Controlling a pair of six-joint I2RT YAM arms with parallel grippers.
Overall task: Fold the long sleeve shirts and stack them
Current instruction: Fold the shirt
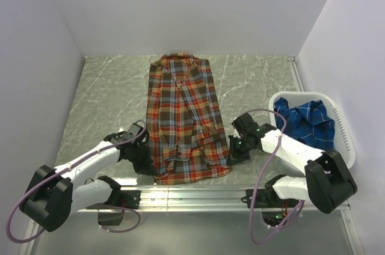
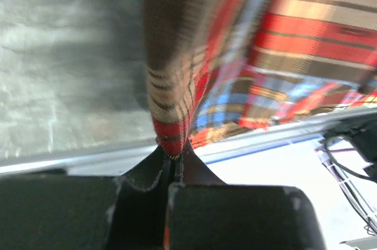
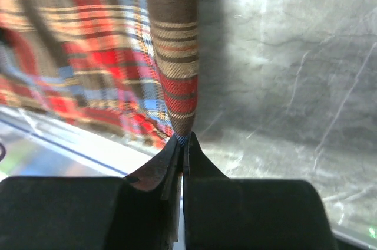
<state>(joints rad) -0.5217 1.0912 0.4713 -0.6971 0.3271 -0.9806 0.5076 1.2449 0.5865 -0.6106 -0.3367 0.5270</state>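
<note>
The red-orange plaid long sleeve shirt point(image 1: 183, 116) lies lengthwise in the middle of the table, collar at the far end and sleeves folded in. My left gripper point(image 1: 144, 154) is shut on its near left edge, the cloth point(image 2: 171, 108) pinched between the fingertips. My right gripper point(image 1: 231, 150) is shut on the near right edge, where a fold of plaid point(image 3: 177, 85) rises out of the closed jaws. The blue plaid long sleeve shirt point(image 1: 305, 121) lies bunched in the white basket point(image 1: 345, 141) at the right.
A metal rail point(image 1: 192, 196) runs along the table's near edge between the arm bases. White walls close in the marble table point(image 1: 108, 98) on the left, far and right sides. The basket stands close behind my right arm.
</note>
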